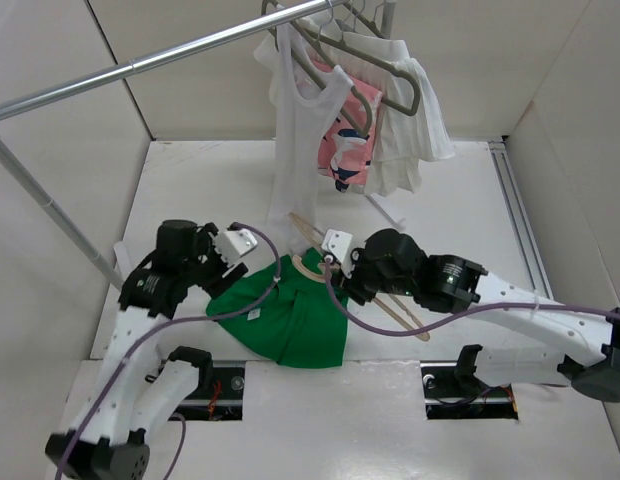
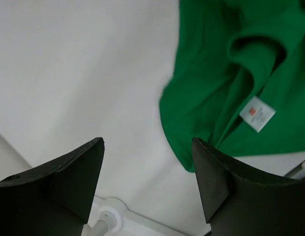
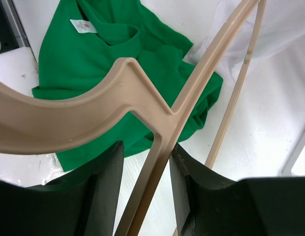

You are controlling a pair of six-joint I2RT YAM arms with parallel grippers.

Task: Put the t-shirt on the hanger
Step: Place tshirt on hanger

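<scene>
1. Beside the t-shirt (image 1: 290, 315), at its right edge, the right fingers (image 3: 103, 191) are pinching the hanger (image 3: 93, 113) on the stem just below where the hook meets the arms. The hold appears firm.
2. The hanger's hook end reaches over the t-shirt's far edge, and its long arm runs off to the right of the t-shirt.
3. The t-shirt lies crumpled on the table (image 1: 190, 180) between the two arms. Its neck label (image 2: 257, 113) faces up, with the collar fold just beside it.
4. The left fingers (image 2: 69, 182) are spread with nothing between them. They hover just off the t-shirt's left edge, not touching the cloth.
5. Step in hand, as judged: open the collar so that one hanger arm can enter.
6. Recommendation: the left fingers should take one layer of collar close to the label and lift it, so the neck hole gapes.
7. Recommendation: feed one hanger end in low and slanted, then swing the other end under the opposite shoulder.
8. Risks:
   - Pinching both layers would seal the opening.
   - Bunched cloth may snag on the hanger's thin lower bar.
   - A slack lift would let the collar slide off.
</scene>
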